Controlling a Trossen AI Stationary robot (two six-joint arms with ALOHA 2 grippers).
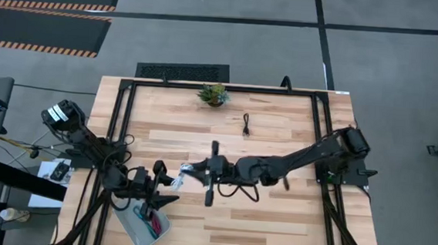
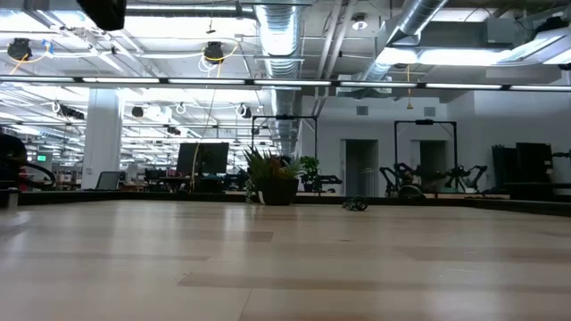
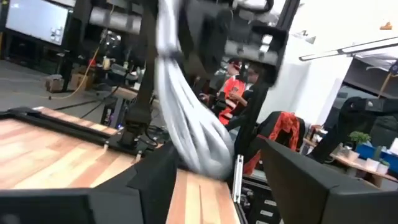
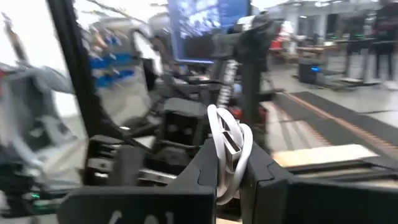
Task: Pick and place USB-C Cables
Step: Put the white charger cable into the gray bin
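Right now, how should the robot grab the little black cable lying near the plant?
Take the black cable across the middle of its narrow bundle, coming straight down from above. It lies flat on the bare table, apart from the plant, so the fingers can close on both long sides.

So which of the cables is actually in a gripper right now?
The white cable, pinched in the right gripper above mid-table. The black cable lies loose near the plant, and the teal and red ones already sit in the bin.

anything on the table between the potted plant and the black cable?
Nothing. In the high view the wood between the potted plant and the black cable is bare; the low view shows them apart too.
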